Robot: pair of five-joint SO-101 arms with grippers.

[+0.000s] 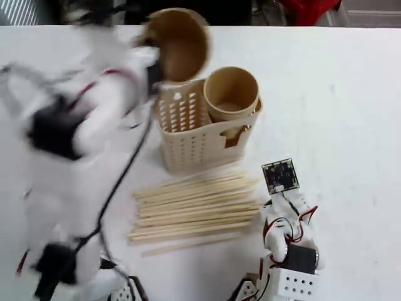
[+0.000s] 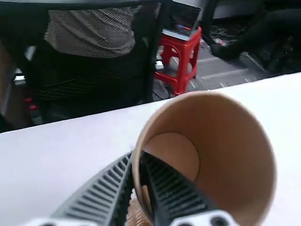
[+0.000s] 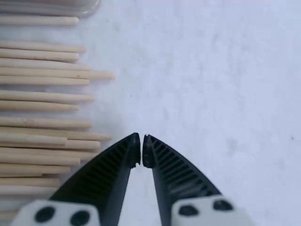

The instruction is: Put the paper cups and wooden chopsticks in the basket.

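Note:
A cream slotted basket (image 1: 194, 135) stands mid-table with one brown paper cup (image 1: 230, 94) inside it. My left gripper (image 2: 137, 165) is shut on the rim of a second paper cup (image 2: 221, 155), held tilted in the air behind the basket's back left corner (image 1: 182, 41). Several wooden chopsticks (image 1: 194, 210) lie in a pile on the table in front of the basket. My right gripper (image 3: 141, 149) is shut and holds nothing, low over the table just beside the chopstick tips (image 3: 94, 98).
The blurred left arm (image 1: 75, 138) with its cable crosses the table's left side. The right arm's body (image 1: 288, 244) rests at the front right. A black chair (image 2: 94, 52) and a red stool (image 2: 181, 56) stand beyond the table's far edge.

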